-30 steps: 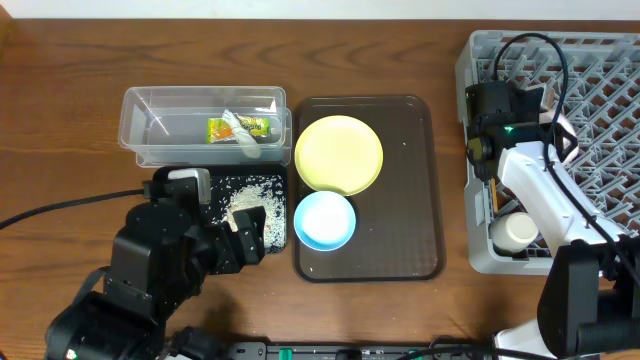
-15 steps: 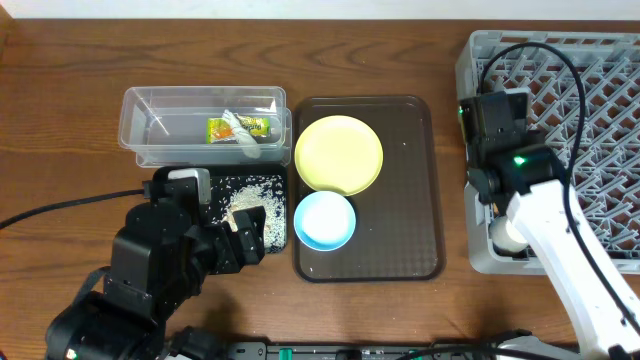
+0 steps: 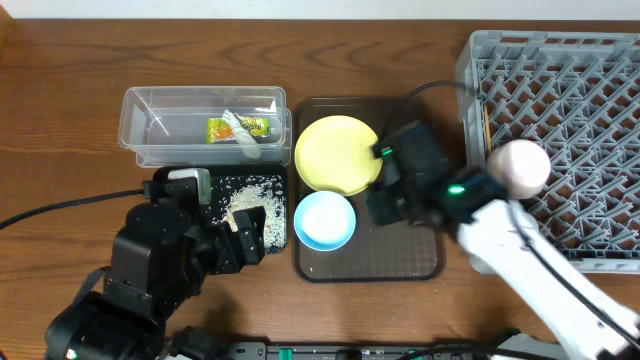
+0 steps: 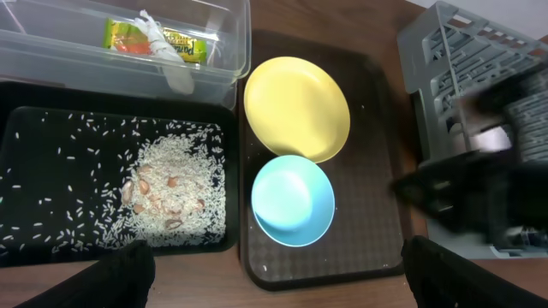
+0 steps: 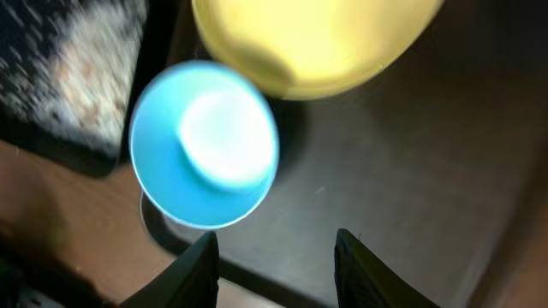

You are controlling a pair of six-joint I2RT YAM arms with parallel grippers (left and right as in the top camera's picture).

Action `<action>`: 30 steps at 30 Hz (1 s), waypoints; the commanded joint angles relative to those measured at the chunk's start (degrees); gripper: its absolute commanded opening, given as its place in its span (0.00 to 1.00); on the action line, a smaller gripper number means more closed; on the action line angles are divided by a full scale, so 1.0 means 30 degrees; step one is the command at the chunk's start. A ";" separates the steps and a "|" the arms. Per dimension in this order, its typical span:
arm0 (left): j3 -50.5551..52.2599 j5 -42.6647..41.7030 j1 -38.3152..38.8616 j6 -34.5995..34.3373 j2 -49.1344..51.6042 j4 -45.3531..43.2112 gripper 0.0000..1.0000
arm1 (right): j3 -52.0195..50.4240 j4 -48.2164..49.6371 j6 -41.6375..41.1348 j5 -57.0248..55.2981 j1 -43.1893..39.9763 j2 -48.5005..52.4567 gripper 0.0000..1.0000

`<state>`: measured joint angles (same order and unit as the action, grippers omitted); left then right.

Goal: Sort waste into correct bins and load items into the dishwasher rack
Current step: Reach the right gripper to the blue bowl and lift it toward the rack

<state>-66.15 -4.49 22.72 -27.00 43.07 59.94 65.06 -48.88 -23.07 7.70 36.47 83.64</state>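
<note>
**Overhead view.** The clear tub [image 3: 150,125] stands at the back left of the table [image 3: 60,120]. It holds the snack wrapper [image 3: 240,127] and the white scrap [image 3: 246,146]. The black container [image 3: 275,240] sits just in front of it, with rice bits [image 3: 245,195] scattered inside. The brown tray [image 3: 410,250] lies beside both bins and carries the yellow plate [image 3: 335,155] and the blue bowl [image 3: 324,221], which touch or nearly touch. The grey rack [image 3: 580,110] stands at the right. The left end effector [image 3: 245,238] hangs over the near right corner of the black container. The right end effector [image 3: 388,205] is over the tray, just right of the plate and bowl; its opening cannot be read from this view.

**Left wrist view.** The left end effector [image 4: 278,278] has its fingers [image 4: 120,274] spread wide at the frame's lower corners, with nothing held. Below are the rice [image 4: 175,192], plate [image 4: 297,107] and bowl [image 4: 293,199]. The right arm [image 4: 479,192] shows as a dark blur.

**Right wrist view.** The right end effector [image 5: 278,274] is partly open and empty, its fingers [image 5: 201,265] apart above bare tray [image 5: 402,171]. The bowl [image 5: 205,145] lies ahead and to the left, and the plate [image 5: 317,43] lies beyond it.
</note>
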 commanded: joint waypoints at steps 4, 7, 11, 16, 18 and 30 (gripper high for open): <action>-0.0160 0.0175 0.0095 0.0109 0.0007 0.0015 0.94 | -0.0474 0.0991 -0.2601 -0.0583 0.1989 0.3883 0.37; -0.0160 0.0175 0.0095 0.0109 0.0007 0.0015 0.94 | -0.0474 0.1224 -0.3592 -0.2040 0.2208 0.5479 0.23; -0.0160 0.0175 0.0095 0.0109 0.0007 0.0015 0.95 | -0.0474 0.1151 -0.4095 -0.2477 0.2076 0.6557 0.03; -0.0160 0.0168 0.0095 0.0109 0.0007 0.0015 0.94 | -0.0459 0.0845 -0.4087 -0.3337 0.1982 0.5770 0.01; -0.0160 0.0175 0.0095 0.0109 0.0007 0.0015 0.94 | -0.0452 0.0350 -0.4087 -0.4320 0.1778 0.4794 0.01; -0.0160 0.0175 0.0095 0.0109 0.0007 0.0015 0.94 | -0.0452 -0.2514 -0.4000 -1.5613 -0.3876 -0.4983 0.01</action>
<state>-66.15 -4.49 22.74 -27.00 43.07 59.96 63.57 -55.64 -34.30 -24.32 29.06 73.03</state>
